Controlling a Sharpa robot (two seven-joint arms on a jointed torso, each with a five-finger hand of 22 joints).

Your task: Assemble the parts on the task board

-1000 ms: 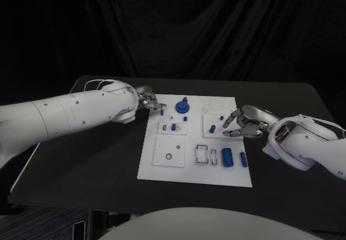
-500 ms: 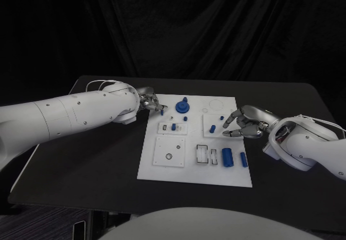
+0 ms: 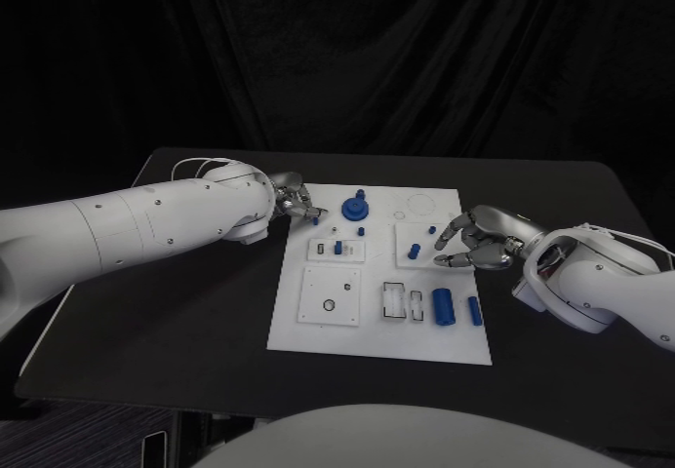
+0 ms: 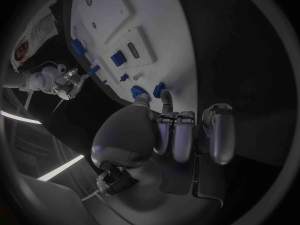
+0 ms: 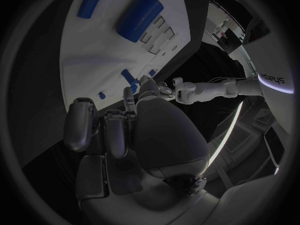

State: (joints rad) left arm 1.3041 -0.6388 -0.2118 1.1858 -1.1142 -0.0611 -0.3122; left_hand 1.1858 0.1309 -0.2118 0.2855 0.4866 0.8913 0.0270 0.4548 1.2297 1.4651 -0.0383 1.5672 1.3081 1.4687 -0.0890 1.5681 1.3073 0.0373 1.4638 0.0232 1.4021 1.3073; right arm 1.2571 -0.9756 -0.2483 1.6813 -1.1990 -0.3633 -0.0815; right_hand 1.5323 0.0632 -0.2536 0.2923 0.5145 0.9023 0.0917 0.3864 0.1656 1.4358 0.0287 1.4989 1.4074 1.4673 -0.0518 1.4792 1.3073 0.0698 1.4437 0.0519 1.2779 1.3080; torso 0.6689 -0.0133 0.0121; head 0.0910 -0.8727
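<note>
The white task board (image 3: 379,341) lies mid-table. My left hand (image 3: 292,200) reaches over its far left edge, and thumb and finger are apart around a small blue part (image 3: 315,215), also visible as the small blue part (image 4: 137,91) at the thumb tip. My right hand (image 3: 476,244) hovers at the board's right edge with its fingers curled in and nothing between them. Its fingertips point at a blue peg (image 3: 416,252) standing in a small white plate; this blue peg (image 5: 127,77) is just off the fingers.
On the board sit a round blue knob (image 3: 356,207), a thick blue cylinder (image 3: 443,304), a slim blue piece (image 3: 474,310), a white square plate (image 3: 332,294) and rectangular sockets (image 3: 398,300). Black table (image 3: 169,322) lies open to the left of the board.
The small blue part at my left fingertips has stayed where it was. The right hand has stayed where it was.
</note>
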